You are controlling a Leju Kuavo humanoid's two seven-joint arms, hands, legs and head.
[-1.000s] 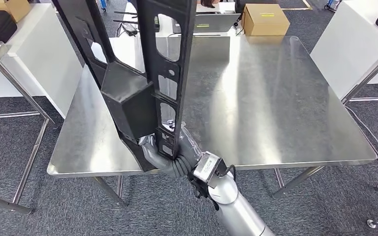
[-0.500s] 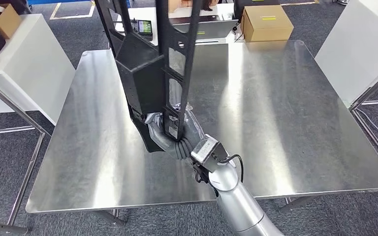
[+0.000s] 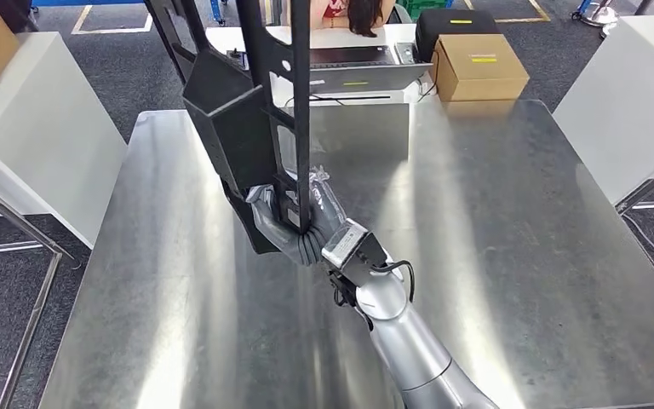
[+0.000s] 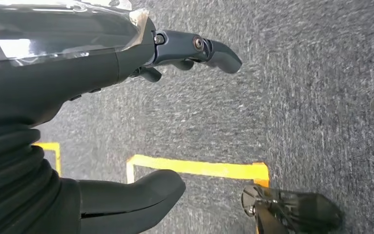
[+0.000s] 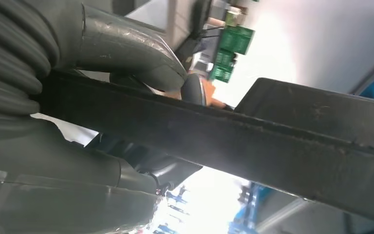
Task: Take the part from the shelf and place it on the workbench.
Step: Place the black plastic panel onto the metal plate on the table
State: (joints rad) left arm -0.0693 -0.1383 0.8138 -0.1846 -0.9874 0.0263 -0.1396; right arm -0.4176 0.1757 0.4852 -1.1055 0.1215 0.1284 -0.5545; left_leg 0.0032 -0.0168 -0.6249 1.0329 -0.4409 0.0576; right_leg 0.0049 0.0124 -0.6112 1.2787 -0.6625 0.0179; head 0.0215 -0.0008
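Black part (image 3: 251,128) stands upright above the bench (image 3: 511,221), right hand (image 3: 285,223) clamped round its base; probably lowering comes next; left hand (image 4: 68,97) hangs empty, fingers apart.

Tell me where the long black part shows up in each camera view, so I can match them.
Head view: the black part stands upright over the steel workbench, gripped at its lower end by the right hand.
Right wrist view: the black part crosses the picture as a dark bar just beyond the thumb.
Left wrist view: not in it; the left hand hangs over grey carpet.
Shared landmark: the right hand gripping the part.
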